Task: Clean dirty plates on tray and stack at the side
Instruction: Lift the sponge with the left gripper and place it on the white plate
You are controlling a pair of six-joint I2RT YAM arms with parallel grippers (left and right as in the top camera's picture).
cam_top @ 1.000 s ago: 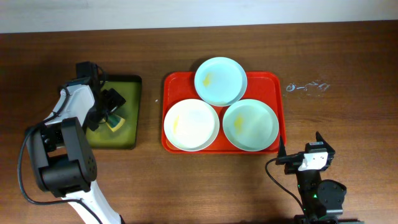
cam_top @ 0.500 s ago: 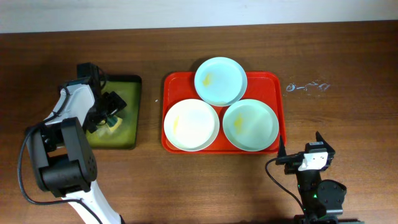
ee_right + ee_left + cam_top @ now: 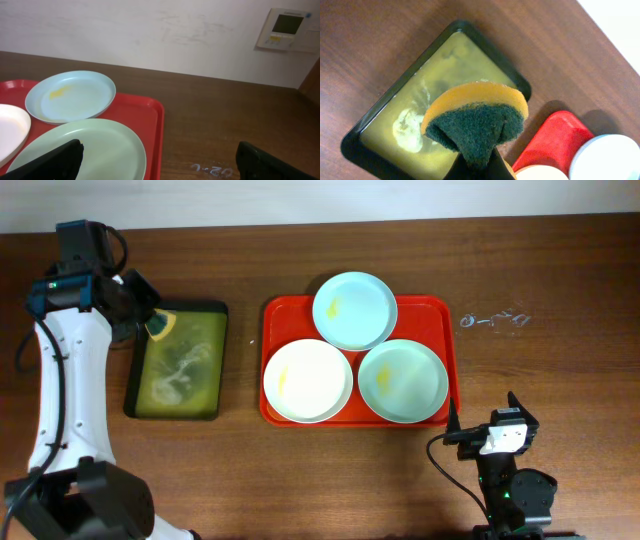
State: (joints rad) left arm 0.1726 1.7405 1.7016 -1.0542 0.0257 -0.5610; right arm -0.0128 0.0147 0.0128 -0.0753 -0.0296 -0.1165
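Dark wooden tabletop (image 3: 560, 270) runs under a white wall. We find no readable brand or label. A chalky scrawl (image 3: 492, 320) right of the red tray (image 3: 440, 308) is illegible. The wall panel (image 3: 289, 27), seen only from the right wrist, has a screen too small to read.

On the red tray three plates lie side by side: the far plate (image 3: 354, 310) with a yellow smear, the white plate (image 3: 308, 380) also smeared, and the mint plate (image 3: 402, 380), faintly marked.

Only the left wrist view shows the sponge (image 3: 477, 117) plainly, orange top over green scourer. It is pinched in the left gripper (image 3: 476, 162) above the dark tray (image 3: 445, 65) of yellowish liquid.

The right gripper (image 3: 497, 432) sits near the red tray's near corner, its fingers (image 3: 50, 160) spread wide, holding nothing.
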